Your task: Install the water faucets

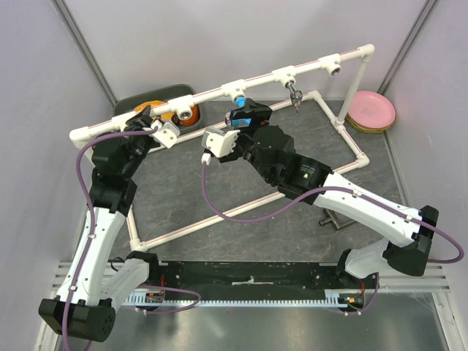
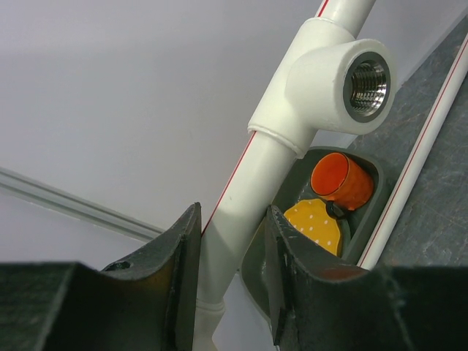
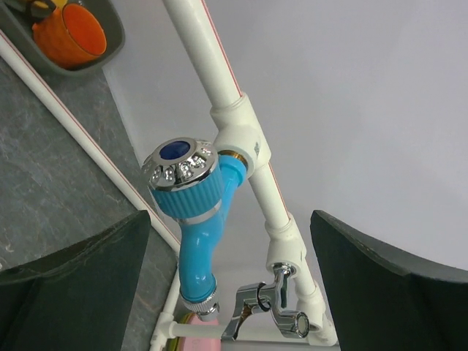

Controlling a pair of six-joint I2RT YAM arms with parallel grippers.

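The blue water faucet (image 3: 194,212), with a chrome-rimmed round knob, sits threaded into a white tee (image 3: 238,139) on the top rail of the pipe frame. My right gripper (image 3: 230,219) stands wide open around it, with both fingers clear of the plastic. In the top view the blue faucet (image 1: 238,99) hangs at mid-rail, just ahead of the right gripper (image 1: 245,117). The chrome water faucet (image 3: 274,307) hangs from the tee beyond it, also seen from above (image 1: 295,93). My left gripper (image 2: 234,212) is shut on the white rail (image 2: 230,248), at its left end (image 1: 150,121).
An empty tee socket with a metal thread (image 2: 365,80) sits on the rail just past the left gripper. A second empty socket (image 1: 335,67) is near the right end. A grey tray (image 2: 369,212) holds an orange cup (image 2: 342,181). Pink plates (image 1: 371,111) are stacked at the back right.
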